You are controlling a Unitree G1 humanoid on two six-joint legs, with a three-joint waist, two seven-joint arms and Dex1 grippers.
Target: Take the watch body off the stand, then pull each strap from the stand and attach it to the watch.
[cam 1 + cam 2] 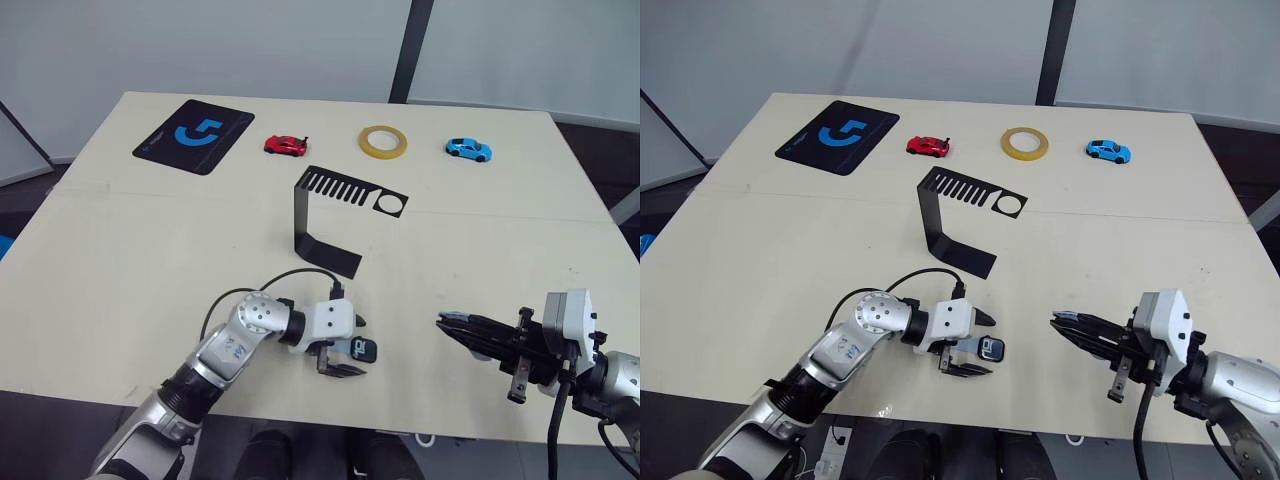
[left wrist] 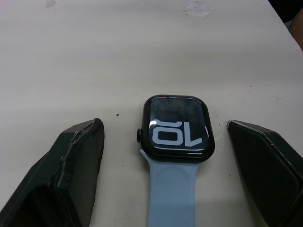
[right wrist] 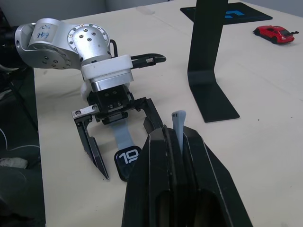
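One strap [image 2: 170, 189] joins watch body [image 2: 176, 127], its end hidden.

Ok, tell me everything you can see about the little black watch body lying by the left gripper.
The small black rounded-square watch body lies flat, face up, on the pale wooden table near its front edge. Its glossy dark face shows white marks and there is a small crown on one side. One pale grey-blue strap is already attached to one end; the opposite end is bare. It sits between the fingers of the open left gripper, which do not touch it.
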